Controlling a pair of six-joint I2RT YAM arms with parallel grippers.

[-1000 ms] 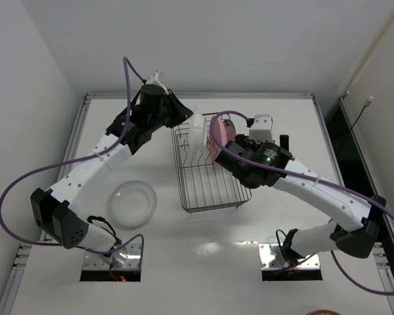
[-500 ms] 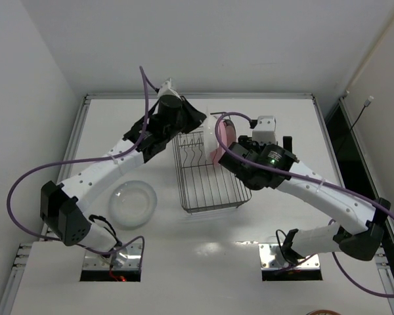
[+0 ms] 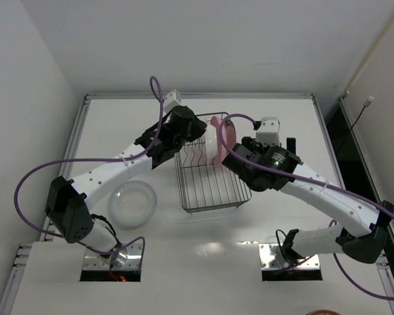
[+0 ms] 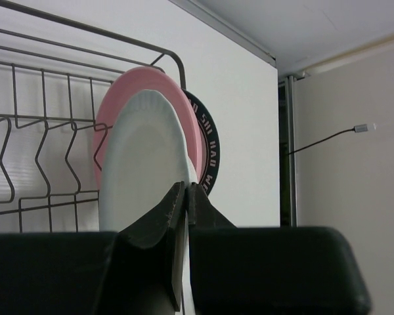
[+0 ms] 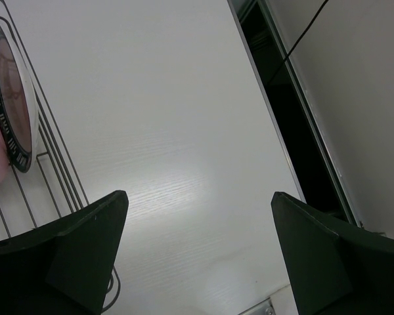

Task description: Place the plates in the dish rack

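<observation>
The grey wire dish rack [image 3: 213, 197] lies mid-table. A pink plate [image 3: 222, 133] and a dark-rimmed patterned plate stand upright at its far end. My left gripper [image 3: 200, 133] is shut on the rim of a whitish plate [image 3: 210, 141] and holds it upright just left of the pink one. In the left wrist view my gripper [image 4: 185, 186] pinches the whitish plate [image 4: 144, 164], with the pink plate [image 4: 190, 115], the patterned plate [image 4: 211, 157] and the rack's tines [image 4: 43, 118] behind. A second translucent plate [image 3: 132, 202] lies flat on the table. My right gripper [image 3: 240, 149] is open and empty beside the rack's right side.
The right wrist view shows my open gripper [image 5: 198, 195] over bare white table, with the patterned plate [image 5: 16, 111] and rack wires [image 5: 52, 170] at the left edge. A dark gap [image 5: 282, 98] runs along the table's right side. White walls enclose the table.
My left arm has swung right and carried the whitish plate over the rack's far end, up to the pink plate. The right arm has shifted slightly right.
</observation>
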